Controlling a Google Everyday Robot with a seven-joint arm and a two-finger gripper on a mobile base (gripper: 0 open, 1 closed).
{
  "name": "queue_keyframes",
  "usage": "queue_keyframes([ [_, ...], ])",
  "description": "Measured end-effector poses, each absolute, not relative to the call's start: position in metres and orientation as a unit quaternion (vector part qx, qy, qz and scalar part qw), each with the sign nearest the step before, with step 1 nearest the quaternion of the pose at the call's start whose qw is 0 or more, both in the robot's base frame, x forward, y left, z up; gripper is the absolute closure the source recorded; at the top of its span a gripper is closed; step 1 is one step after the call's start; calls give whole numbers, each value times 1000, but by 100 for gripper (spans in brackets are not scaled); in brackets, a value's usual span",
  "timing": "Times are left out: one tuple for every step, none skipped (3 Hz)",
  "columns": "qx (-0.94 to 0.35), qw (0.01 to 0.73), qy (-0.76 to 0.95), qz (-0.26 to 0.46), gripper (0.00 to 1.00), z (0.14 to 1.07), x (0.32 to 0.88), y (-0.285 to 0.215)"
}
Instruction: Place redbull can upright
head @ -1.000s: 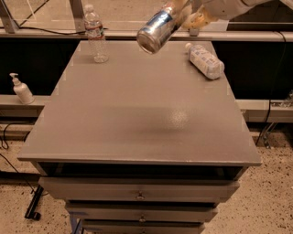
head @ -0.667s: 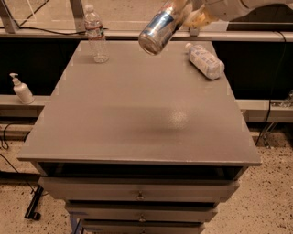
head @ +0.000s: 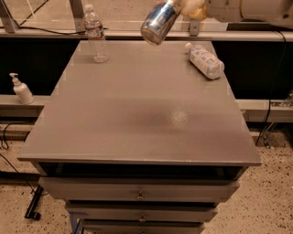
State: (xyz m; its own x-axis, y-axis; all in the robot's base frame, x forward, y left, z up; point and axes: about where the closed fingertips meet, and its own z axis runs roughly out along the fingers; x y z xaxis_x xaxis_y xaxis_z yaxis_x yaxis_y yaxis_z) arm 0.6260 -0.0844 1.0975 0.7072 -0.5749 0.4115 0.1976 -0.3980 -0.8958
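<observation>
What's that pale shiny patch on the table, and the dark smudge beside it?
Camera view: likely overhead light glaring off the table; the smudge to its left looks like a soft shadow; the redbull can, tilted in the gripper at the top edge, glints too.

gripper (head: 181, 7): just right of centre, at the top edge and cut off by it, blurred, clasping the can's upper end.
can (head: 158, 23): upper end hidden in the gripper; logo blurred.
arm (head: 256, 11): cut off by top and right edges.
lying bottle (head: 205, 60): label print too small to read.
drawers (head: 139, 195): lowest one cut off by bottom edge.
</observation>
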Motion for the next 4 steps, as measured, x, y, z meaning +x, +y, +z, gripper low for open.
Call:
queue_keyframes([
  [-752, 541, 75, -370, 100, 1105, 620, -61],
  [-756, 538, 63, -367, 100, 1106, 620, -59],
  [-740, 562, 30, -368, 100, 1108, 623, -71],
  [-716, 587, -62, -373, 100, 1106, 627, -70],
])
